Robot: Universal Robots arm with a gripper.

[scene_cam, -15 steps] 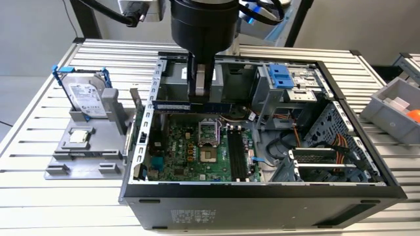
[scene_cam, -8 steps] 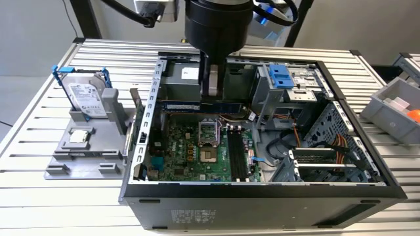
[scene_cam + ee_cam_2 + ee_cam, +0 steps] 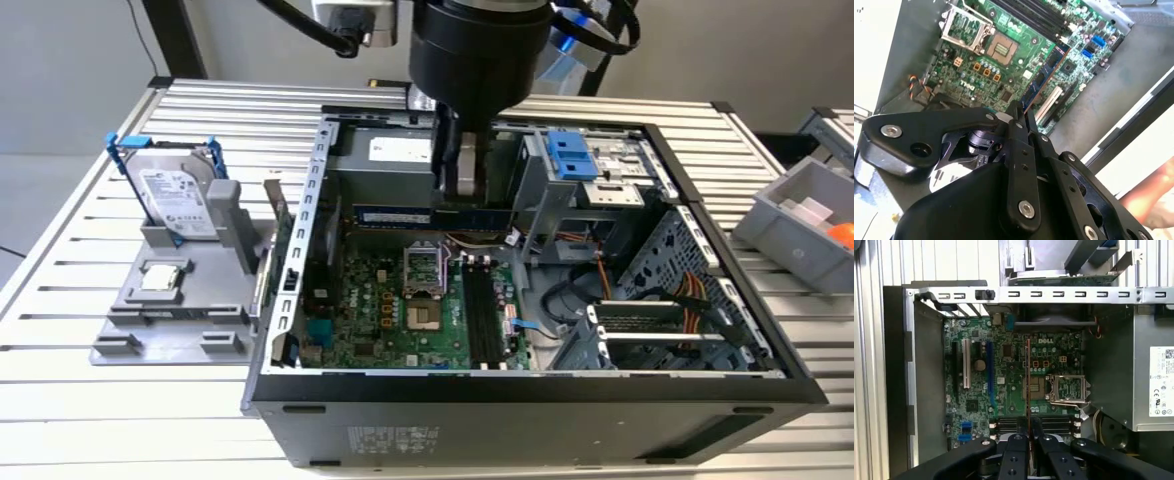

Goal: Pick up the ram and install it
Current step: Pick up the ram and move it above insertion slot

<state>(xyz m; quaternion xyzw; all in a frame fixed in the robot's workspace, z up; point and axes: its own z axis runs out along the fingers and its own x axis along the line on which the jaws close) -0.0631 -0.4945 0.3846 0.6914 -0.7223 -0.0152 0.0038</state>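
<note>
Ram [image 3: 394,215] is held by the gripper [image 3: 465,195], jaws shut on the stick. It hangs inside the open PC case [image 3: 534,390], above the motherboard [image 3: 387,310] and clear of it. In the second wrist view the ram [image 3: 1046,72] sticks out past the gripper [image 3: 1019,112] over the green board. In the first wrist view the ram [image 3: 1028,385] is seen edge-on as a thin line running out from the gripper [image 3: 1028,434].

Black ram slots [image 3: 483,310] are empty, and nothing is seated yet. In the exterior view the stick lies crosswise to them.

Risks, as judged:
- If the stick were lowered at this angle, it would miss the slots and could hit the CPU socket [image 3: 418,290] or nearby parts, w/ damage to pins or board.
- Notch side and slot latch state cannot be told, so a reversed stick or shut latches would block seating, and forcing it could crack the board.
- Grip looks off-centre in the exterior view, so under push the stick may pivot or slip and one end seat only.
- Loose cables [image 3: 601,275] lie near the slots and could get snagged.
</note>
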